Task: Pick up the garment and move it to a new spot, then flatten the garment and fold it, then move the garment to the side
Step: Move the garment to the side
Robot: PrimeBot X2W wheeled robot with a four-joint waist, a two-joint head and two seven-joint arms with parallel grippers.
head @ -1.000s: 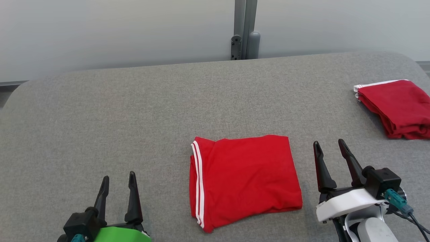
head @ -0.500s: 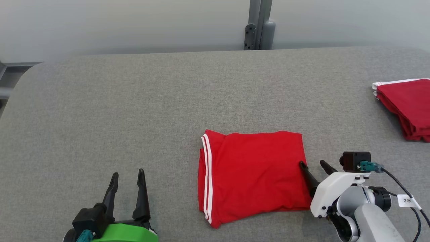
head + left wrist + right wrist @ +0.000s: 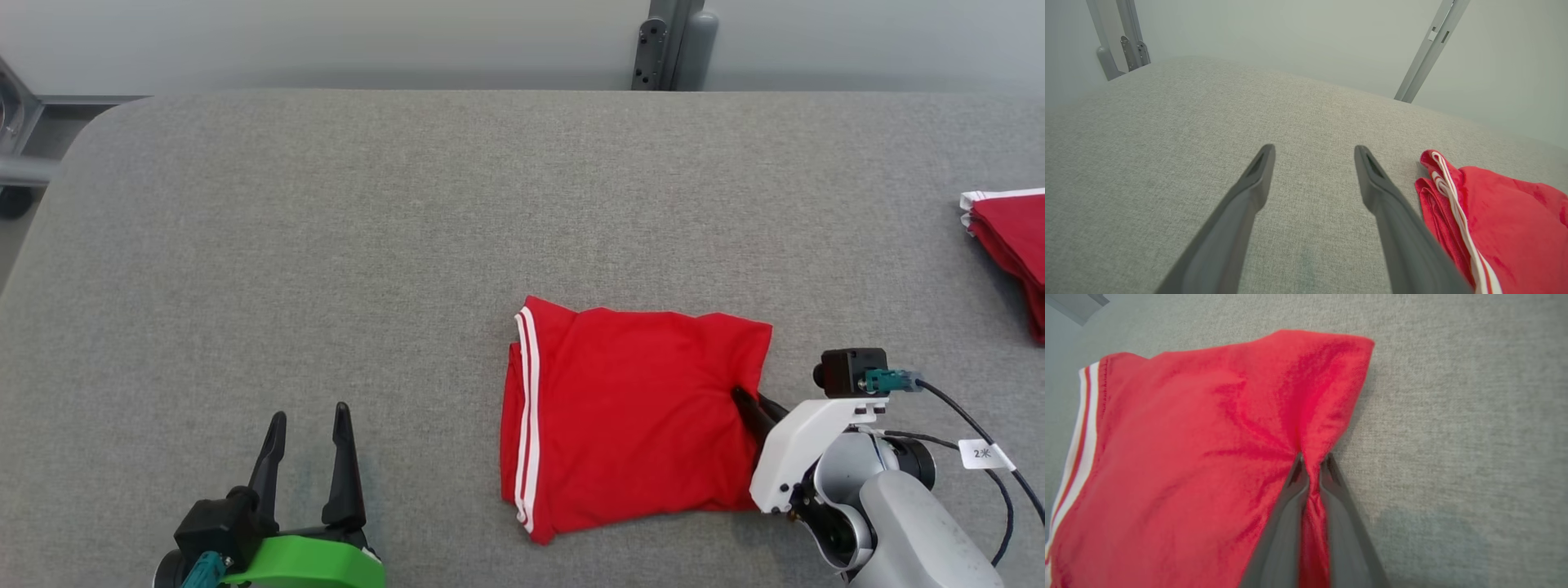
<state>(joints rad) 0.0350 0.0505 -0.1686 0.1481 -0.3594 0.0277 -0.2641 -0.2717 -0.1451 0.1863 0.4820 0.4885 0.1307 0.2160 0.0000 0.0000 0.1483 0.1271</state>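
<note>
The garment [image 3: 629, 408] is a folded red piece with white stripes along its left edge, lying on the grey table [image 3: 326, 245] right of centre. My right gripper [image 3: 749, 402] is shut on the garment's right edge; in the right wrist view its fingers [image 3: 1290, 506] pinch a ridge of red cloth [image 3: 1208, 457] that puckers toward my right gripper [image 3: 1312, 461]. My left gripper [image 3: 310, 420] stands open at the lower left, well clear of the garment. In the left wrist view my left gripper [image 3: 1314, 153] spreads over bare table, with the garment's striped edge [image 3: 1474, 220] to the right.
A second folded red garment [image 3: 1012, 245] with a white edge lies at the table's far right edge. A grey metal post [image 3: 673, 45] stands behind the table's back edge. The table's rounded left corner [image 3: 98, 139] is near a metal frame.
My right gripper has swung in to the garment's right edge and shut on the cloth, which now puckers there. The head camera has shifted, sliding the scene rightward. The left gripper stays open.
</note>
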